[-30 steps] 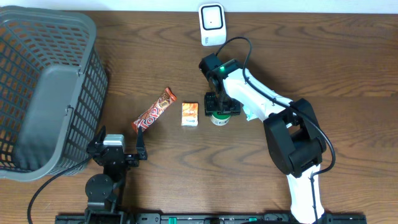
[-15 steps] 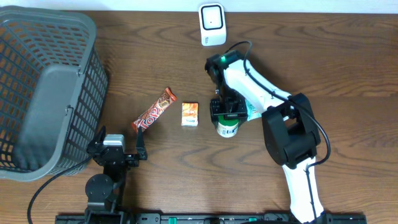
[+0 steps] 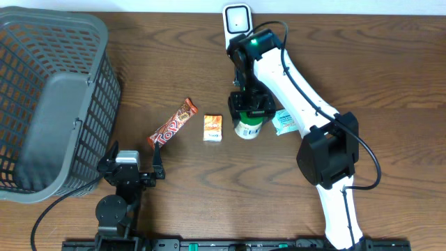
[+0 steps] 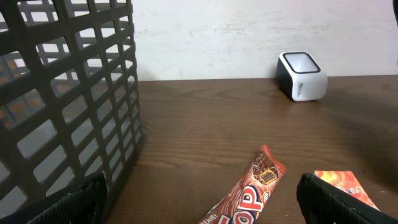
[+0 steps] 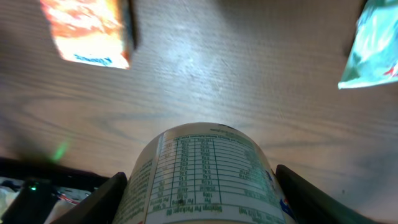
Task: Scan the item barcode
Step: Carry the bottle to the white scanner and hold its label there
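The item is a small white tub (image 3: 247,130) with green print, and my right gripper (image 3: 249,116) is shut on its sides. It hangs over the table's middle, in front of the white scanner (image 3: 237,25) at the back edge. In the right wrist view the tub (image 5: 205,174) fills the space between both black fingers (image 5: 99,200) and shows a nutrition table; I see no barcode. My left gripper (image 3: 131,169) rests at the front left, open and holding nothing. In its own view the fingers (image 4: 342,200) stand wide apart, and the scanner (image 4: 301,76) sits far ahead.
A brown chocolate bar (image 3: 173,123) and an orange packet (image 3: 212,127) lie left of the tub. A teal packet (image 3: 284,120) lies to its right. A big grey basket (image 3: 49,97) fills the left side. The right arm's cable loops near the scanner.
The right arm carried the tub toward the front, then back toward the scanner, and its wrist now reaches closer to the scanner. The left arm has not moved.
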Available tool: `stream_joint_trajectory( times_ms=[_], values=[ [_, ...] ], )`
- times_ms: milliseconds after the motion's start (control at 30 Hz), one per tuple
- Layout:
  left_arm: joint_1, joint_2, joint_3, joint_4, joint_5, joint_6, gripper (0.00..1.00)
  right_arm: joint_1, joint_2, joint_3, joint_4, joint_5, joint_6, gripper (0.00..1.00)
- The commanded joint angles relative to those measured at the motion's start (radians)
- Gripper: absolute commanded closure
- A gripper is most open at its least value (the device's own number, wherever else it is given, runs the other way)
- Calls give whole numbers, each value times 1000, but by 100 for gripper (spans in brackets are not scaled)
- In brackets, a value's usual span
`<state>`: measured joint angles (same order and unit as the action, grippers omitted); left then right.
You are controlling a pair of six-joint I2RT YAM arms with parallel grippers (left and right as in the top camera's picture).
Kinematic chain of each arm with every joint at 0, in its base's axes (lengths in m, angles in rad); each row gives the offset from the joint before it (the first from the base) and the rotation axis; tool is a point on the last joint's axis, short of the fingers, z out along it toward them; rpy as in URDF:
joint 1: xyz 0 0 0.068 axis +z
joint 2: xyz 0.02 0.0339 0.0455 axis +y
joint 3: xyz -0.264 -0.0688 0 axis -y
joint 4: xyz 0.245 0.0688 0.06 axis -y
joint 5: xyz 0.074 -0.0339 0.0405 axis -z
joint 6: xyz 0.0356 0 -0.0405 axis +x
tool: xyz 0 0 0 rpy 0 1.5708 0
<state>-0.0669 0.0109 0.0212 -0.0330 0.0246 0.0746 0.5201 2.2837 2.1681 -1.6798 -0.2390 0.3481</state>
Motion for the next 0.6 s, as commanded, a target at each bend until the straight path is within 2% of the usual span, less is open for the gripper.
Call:
stream_joint_trajectory(
  times_ms=[0,200,400,567],
  values=[
    [4,-7,-17,-37,-10,-9,2,-7,-15,83,29,0,-21,39],
    [4,-7,-17,-38,-10,-9,2,-12,-15,241,148,215,-21,38],
    [4,-7,-17,-38,-10,-9,2,-5,-12,272,448,570,-39,42],
    [4,-7,-17,-38,-10,-9,2,-8,-7,235,720,654,-149,42]
  ],
)
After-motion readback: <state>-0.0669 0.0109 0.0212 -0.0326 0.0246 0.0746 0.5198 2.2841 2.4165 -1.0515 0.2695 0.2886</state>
